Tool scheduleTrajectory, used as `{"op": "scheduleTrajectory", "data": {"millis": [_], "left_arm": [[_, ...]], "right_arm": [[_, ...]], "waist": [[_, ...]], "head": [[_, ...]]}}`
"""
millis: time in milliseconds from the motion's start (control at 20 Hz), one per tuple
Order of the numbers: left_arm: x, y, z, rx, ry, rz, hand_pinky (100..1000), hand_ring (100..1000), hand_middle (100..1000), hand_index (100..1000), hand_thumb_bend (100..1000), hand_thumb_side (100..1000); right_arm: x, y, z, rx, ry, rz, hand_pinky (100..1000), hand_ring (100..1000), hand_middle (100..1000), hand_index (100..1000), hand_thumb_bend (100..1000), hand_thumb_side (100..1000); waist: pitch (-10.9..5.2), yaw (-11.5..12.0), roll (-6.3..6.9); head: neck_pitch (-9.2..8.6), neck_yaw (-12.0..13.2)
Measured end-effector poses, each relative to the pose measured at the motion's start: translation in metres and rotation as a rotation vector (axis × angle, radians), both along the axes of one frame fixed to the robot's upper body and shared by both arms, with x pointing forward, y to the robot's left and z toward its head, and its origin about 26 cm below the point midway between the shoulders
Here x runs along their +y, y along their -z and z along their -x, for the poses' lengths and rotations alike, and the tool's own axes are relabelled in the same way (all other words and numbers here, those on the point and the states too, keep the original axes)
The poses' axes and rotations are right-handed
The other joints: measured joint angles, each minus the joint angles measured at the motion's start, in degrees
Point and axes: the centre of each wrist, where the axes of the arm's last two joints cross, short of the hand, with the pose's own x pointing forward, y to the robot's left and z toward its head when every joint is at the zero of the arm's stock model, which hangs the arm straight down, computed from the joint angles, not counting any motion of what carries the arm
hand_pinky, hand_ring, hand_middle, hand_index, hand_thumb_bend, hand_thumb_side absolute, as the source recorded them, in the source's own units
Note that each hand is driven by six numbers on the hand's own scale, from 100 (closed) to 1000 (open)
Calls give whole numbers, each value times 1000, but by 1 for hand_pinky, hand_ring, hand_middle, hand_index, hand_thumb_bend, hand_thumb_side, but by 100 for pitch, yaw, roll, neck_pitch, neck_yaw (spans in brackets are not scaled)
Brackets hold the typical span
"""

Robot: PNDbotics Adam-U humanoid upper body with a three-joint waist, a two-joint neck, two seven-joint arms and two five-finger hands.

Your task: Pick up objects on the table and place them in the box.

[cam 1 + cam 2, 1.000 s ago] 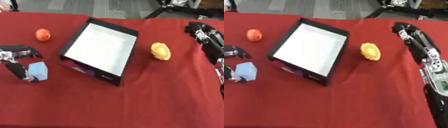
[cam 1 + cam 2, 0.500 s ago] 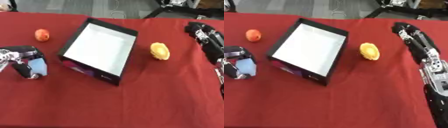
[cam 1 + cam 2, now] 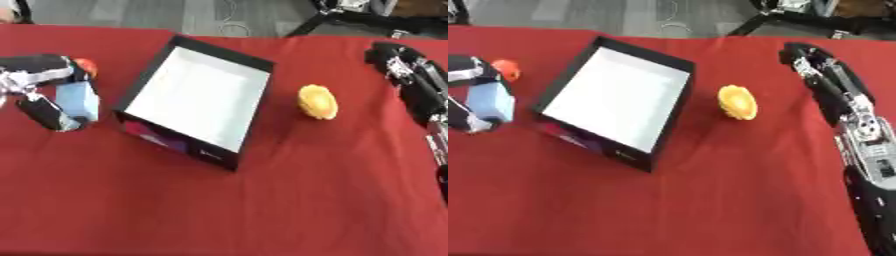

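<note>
Gripping a pale blue block [image 3: 79, 100], left hand [image 3: 39, 85] curled round it, apparently lifted, beside open box [image 3: 194, 100], right hand [image 3: 811, 60] unclear.

Red cloth [image 3: 219, 210] lies bare before the box [image 3: 194, 97], yellow object [image 3: 317, 101] beside

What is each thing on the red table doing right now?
Box: open, nothing inside, white bottom showing.
Light blue block: held in the left hand, beside the box.
Orange ball: on the cloth, partly hidden behind the left hand.
Yellow object: lying on the cloth right of the box, untouched.
Right hand: resting at the table's far right, holding nothing.
</note>
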Motion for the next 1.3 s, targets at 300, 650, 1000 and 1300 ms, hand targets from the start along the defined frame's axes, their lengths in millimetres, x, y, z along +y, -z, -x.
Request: {"op": "scheduleTrajectory", "data": {"millis": [300, 650, 1000, 1300], "left_arm": [[-56, -49, 5, -132, 158, 55, 742, 635, 558, 653, 153, 100], [-116, -33, -14, -115, 246, 74, 738, 641, 565, 657, 167, 100], [-159, 20, -42, -119, 261, 0, 735, 649, 576, 667, 189, 100], [-167, 61, -56, -78, 240, -19, 740, 654, 588, 684, 186, 100]], "right_arm": [[-5, -16, -2, -48, 14, -41, 1000, 871, 779, 832, 100, 523], [-8, -39, -4, -120, 46, -104, 1000, 874, 781, 832, 100, 464], [-6, -59, -7, -186, 43, -138, 1000, 873, 780, 831, 100, 450], [-5, -59, -7, -185, 38, -137, 1000, 873, 779, 831, 100, 469]], "waist": [[-1, 49, 0], [0, -3, -23], [0, -92, -121], [54, -138, -163]], "head": [[0, -72], [1, -129], [1, -128], [2, -177]]}}
